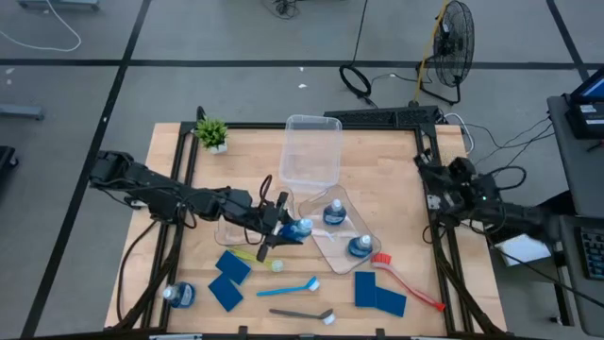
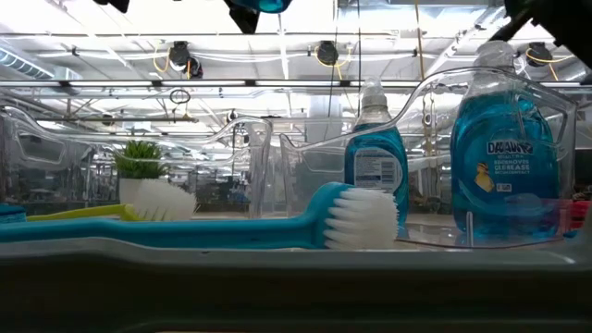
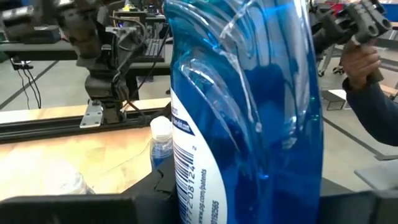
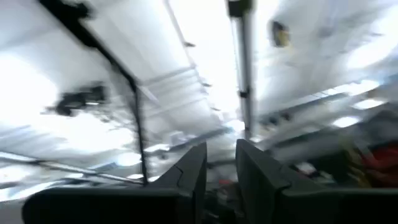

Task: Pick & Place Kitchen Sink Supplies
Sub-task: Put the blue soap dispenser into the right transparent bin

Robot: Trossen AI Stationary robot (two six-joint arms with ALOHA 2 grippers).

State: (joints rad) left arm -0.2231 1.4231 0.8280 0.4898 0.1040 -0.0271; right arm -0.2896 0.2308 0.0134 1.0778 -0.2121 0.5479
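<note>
My left gripper (image 1: 283, 225) reaches over the table's middle and is shut on a clear bottle of blue liquid (image 1: 301, 229), which fills the left wrist view (image 3: 249, 106). Two more bottles (image 1: 332, 213) (image 1: 360, 246) stand in a clear bin (image 1: 321, 247), and another (image 1: 179, 295) stands near the left front corner. Blue sponges (image 1: 233, 266) (image 1: 378, 295) lie flat on the table. So do the red brush (image 1: 408, 285), the light-blue brush (image 1: 288, 286), the yellow-green brush (image 1: 253, 255) and the dark-grey brush (image 1: 300, 314). My right gripper (image 4: 221, 155) moves fast at the table's right edge, pointing upward, fingers nearly together. My left gripper pinches the bottle's body (image 3: 205, 186) between its two fingers (image 3: 74, 208), coming level from the table's left. The bottle is lifted clear of the table; in the low view only its blue underside (image 2: 264, 5) shows at the top edge.
An empty clear bin (image 1: 311, 151) lies toward the far edge and another (image 1: 229, 229) sits under my left arm. A potted plant (image 1: 212, 134) stands at the far left corner. A person's hand (image 3: 360, 59) shows beyond the table's right side.
</note>
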